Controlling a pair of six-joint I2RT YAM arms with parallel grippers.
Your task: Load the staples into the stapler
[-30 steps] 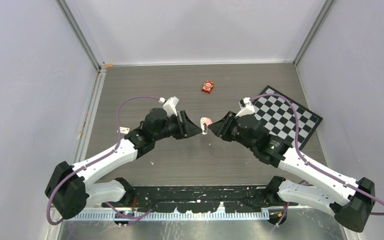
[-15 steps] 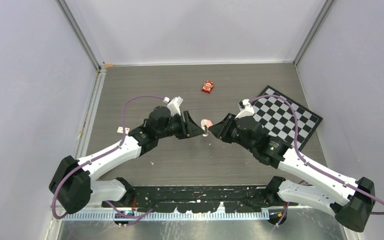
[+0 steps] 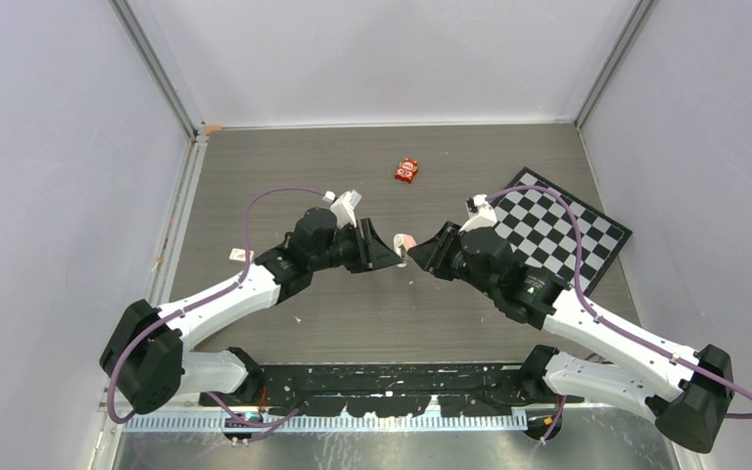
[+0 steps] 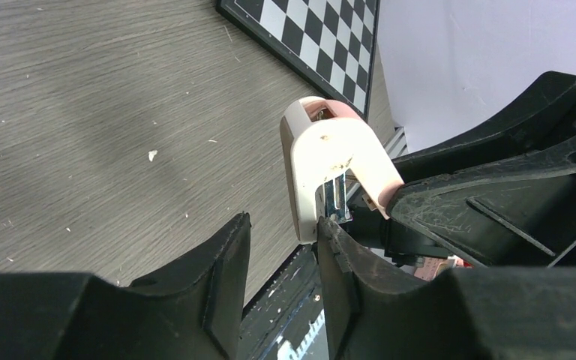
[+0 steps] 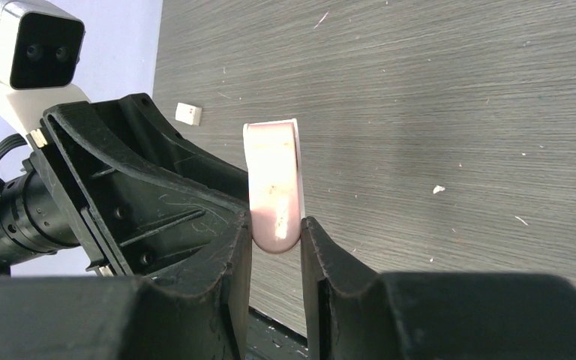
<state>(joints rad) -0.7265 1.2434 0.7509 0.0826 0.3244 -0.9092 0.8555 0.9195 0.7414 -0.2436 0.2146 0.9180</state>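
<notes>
**Presently: Stapler Held Off the Desk for Loading**

Right hand (image 5: 274, 225) is clamped on the rounded end of the stapler (image 5: 272, 176). The stapler is a pink-and-cream hinged shell held above the desk (image 3: 333, 157), apparently so that its open side faces the other arm. Left hand (image 4: 283, 229) has its jaws apart around the shell's lower edge, which sits close against one finger; no grip is made yet. A silvery strip (image 4: 335, 196) hangs inside the shell; whether it is staples or channel cannot be told.

Markings: none legible. Print on the red packet (image 3: 407, 169), far back on the desk, is too small to read.
</notes>
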